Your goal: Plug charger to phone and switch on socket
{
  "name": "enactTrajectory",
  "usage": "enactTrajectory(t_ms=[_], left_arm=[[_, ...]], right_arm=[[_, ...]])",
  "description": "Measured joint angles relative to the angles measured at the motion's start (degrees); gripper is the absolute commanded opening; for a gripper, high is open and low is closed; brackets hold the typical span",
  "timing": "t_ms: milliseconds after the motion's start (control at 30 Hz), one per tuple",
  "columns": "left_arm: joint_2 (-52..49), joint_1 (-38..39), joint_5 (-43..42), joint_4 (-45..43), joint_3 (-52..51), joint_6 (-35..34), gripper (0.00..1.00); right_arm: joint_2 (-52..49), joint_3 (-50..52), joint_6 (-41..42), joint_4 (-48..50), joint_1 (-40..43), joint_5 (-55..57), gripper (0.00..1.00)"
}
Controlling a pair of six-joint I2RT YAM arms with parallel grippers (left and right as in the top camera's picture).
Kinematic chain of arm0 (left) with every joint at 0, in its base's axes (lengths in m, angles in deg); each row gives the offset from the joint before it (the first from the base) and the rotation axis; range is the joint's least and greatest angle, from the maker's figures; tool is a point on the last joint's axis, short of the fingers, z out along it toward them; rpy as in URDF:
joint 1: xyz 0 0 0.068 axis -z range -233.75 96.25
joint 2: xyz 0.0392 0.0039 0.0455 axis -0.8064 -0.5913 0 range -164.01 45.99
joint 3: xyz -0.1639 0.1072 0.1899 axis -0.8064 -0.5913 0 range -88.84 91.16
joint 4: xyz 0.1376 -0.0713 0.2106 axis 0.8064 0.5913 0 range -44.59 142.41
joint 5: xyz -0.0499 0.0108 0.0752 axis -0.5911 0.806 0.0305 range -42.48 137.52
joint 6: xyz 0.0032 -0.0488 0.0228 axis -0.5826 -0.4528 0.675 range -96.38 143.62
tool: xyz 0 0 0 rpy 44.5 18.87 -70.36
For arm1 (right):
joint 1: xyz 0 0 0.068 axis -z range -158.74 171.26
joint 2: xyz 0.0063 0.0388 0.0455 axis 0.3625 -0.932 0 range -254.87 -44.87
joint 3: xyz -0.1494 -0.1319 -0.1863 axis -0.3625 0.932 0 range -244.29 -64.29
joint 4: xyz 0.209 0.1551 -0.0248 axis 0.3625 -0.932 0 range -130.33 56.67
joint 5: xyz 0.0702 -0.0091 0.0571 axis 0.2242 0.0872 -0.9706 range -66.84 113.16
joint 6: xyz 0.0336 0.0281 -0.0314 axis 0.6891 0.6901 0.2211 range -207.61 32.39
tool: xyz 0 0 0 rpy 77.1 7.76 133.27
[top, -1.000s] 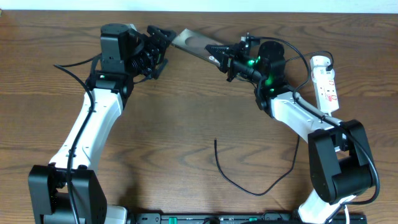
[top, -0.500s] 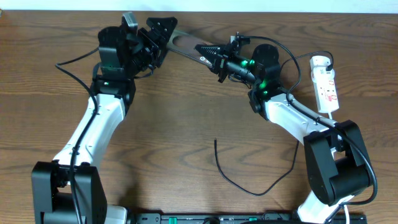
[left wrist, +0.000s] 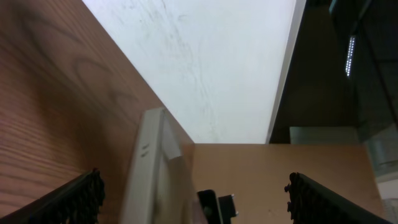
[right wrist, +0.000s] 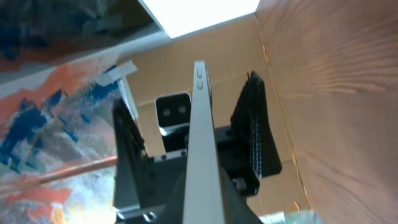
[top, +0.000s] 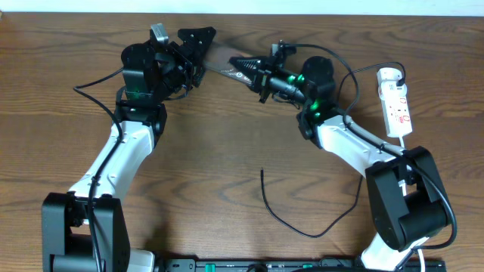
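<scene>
Pinching one end of the dark brownish-grey slab of a phone [top: 219, 60], the right hand [top: 240, 65] is closed tight on it. It holds the phone on edge near the far side of the brown wooden tabletop [top: 227, 136], apparently lifted clear of the wood. The left hand [top: 198, 54] is spread wide and grips nothing. In the right wrist view its two ribbed black fingers [right wrist: 255, 130] straddle the phone's other end, with a gap on either side.

The phone is rigid, thin and glossy-faced, so it is probably slippery and likely to pivot while pinched at one end only. A hold across its flat faces, or support at both ends, looks safer, provided the port end is left bare. Which end carries the port I cannot tell. A fall onto the wood could crack the glass.

The long thin black cable of the charger [top: 302, 223] lies loose on the tabletop, well apart from the phone. It looks limp and light, so the place to take it is just behind the small plug at its free end, where the tip cannot flop.

The narrow white power-strip socket [top: 397, 106] lies beside the right arm. It is probably light enough to slide when its small switch is pressed.
</scene>
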State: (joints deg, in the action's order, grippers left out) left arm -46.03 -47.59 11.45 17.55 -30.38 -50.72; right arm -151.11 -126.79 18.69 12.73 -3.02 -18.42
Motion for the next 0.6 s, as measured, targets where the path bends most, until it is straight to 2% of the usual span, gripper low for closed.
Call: enactTrajectory(t_ms=[333, 400, 467, 533, 600], left_arm=[[0.0, -0.1, 0.7, -0.9, 0.0, -5.4, 0.92], [0.0, -0.1, 0.9, -1.1, 0.0, -6.1, 0.87], [0.0, -0.1, 0.9, -1.2, 0.0, -6.7, 0.75], [0.0, -0.1, 1.0, -1.2, 0.0, -6.8, 0.49], [0.0, -0.1, 1.3, -1.2, 0.0, -7.3, 0.34]], right_arm=[[0.0, 0.0, -0.2, 0.0, -1.2, 1.9, 0.02], [0.0, 0.0, -0.4, 0.0, -1.3, 2.1, 0.02], [0.0, 0.0, -0.4, 0.0, -1.3, 2.3, 0.01], [0.0, 0.0, -0.4, 0.0, -1.4, 2.5, 0.01], [0.0, 0.0, -0.4, 0.0, -1.4, 2.5, 0.01]])
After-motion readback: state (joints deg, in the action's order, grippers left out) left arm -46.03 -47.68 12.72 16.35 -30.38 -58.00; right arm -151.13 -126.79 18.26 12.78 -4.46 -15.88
